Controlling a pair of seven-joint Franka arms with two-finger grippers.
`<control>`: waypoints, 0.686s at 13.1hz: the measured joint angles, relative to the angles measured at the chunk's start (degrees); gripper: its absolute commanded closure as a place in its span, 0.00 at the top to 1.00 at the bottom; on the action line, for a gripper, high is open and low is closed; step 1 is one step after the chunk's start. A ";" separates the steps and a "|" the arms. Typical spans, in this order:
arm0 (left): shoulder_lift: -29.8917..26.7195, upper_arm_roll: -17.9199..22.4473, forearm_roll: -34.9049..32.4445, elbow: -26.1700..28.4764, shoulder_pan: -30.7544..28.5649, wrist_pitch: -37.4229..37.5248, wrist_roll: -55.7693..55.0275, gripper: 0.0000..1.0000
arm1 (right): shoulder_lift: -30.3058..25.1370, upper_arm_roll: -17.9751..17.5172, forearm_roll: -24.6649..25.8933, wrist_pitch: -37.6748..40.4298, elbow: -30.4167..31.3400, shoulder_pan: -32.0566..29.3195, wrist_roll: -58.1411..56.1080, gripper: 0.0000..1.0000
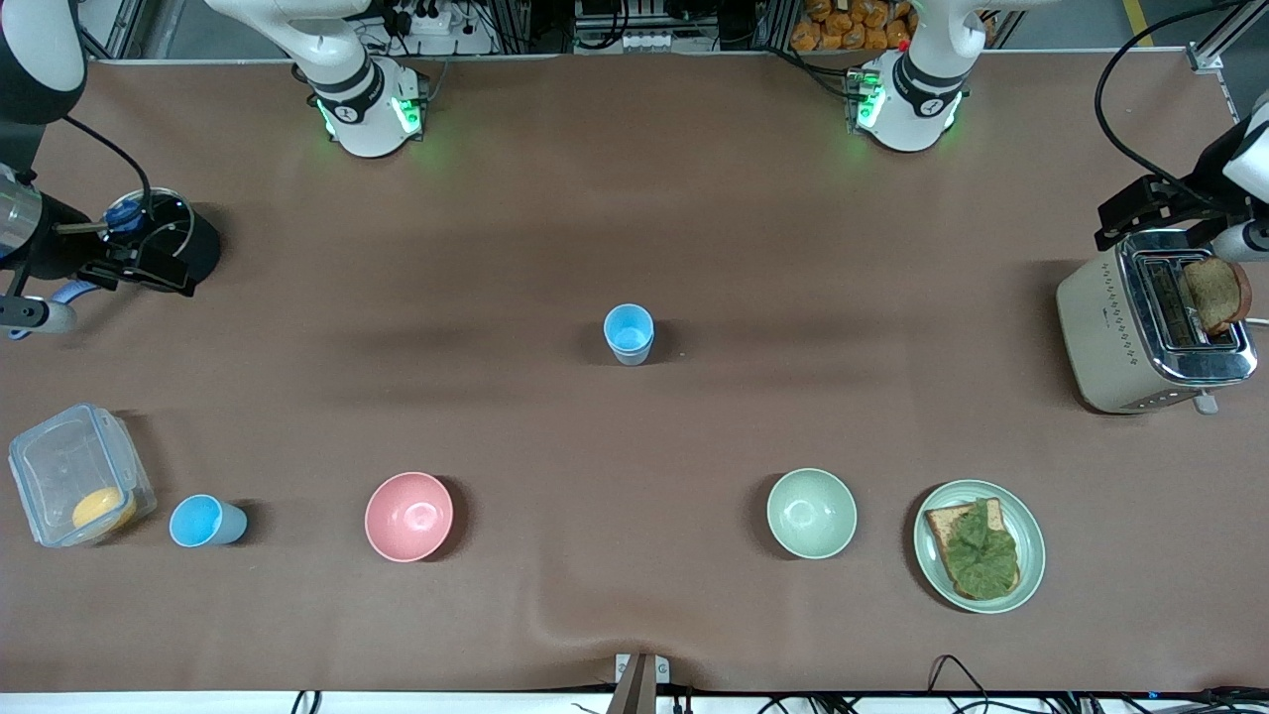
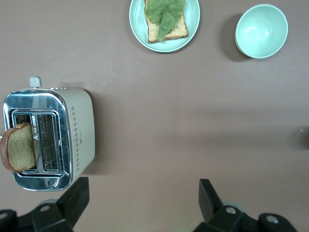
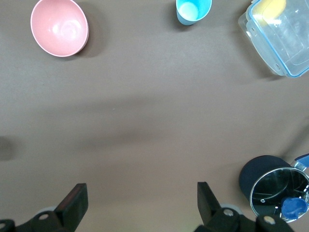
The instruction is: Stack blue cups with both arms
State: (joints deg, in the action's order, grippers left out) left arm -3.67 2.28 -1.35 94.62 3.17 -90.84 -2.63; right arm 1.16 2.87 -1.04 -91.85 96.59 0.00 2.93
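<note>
One blue cup (image 1: 629, 333) stands upright, mouth up, in the middle of the table. A second blue cup (image 1: 206, 521) stands near the front edge toward the right arm's end, beside a clear box; it also shows in the right wrist view (image 3: 193, 10). My right gripper (image 1: 139, 266) hangs open and empty above the table next to a dark pot; its jaws (image 3: 141, 203) are spread wide over bare cloth. My left gripper (image 1: 1150, 213) hangs open and empty beside the toaster at the left arm's end; its jaws (image 2: 142, 200) are spread wide over bare cloth.
A pink bowl (image 1: 408, 516) and a pale-green bowl (image 1: 811, 513) sit near the front edge. A plate with bread and lettuce (image 1: 1031, 555) lies beside the green bowl. A toaster (image 1: 1110, 327) holds a bread slice. A clear box (image 1: 59, 466) holds something yellow. A dark lidded pot (image 1: 193, 243) is there.
</note>
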 measured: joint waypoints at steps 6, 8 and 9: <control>4.66 -0.10 0.00 -4.78 0.18 -0.02 -1.94 1.00 | 0.00 0.00 0.00 0.02 0.00 0.00 0.00 1.00; 4.66 -0.08 0.05 -5.02 0.16 -0.01 -1.94 1.00 | 0.00 0.00 0.00 0.15 0.00 0.00 0.00 1.00; 4.66 -0.08 0.32 -5.16 0.16 -0.01 -1.94 1.00 | 0.00 0.00 0.00 0.18 0.00 0.00 0.00 1.00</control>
State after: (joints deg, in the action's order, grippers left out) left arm 0.99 2.20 -1.03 89.46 3.33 -90.85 -4.56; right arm 1.16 2.87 -1.04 -91.67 96.59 0.00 2.93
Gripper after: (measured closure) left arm 0.000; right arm 0.000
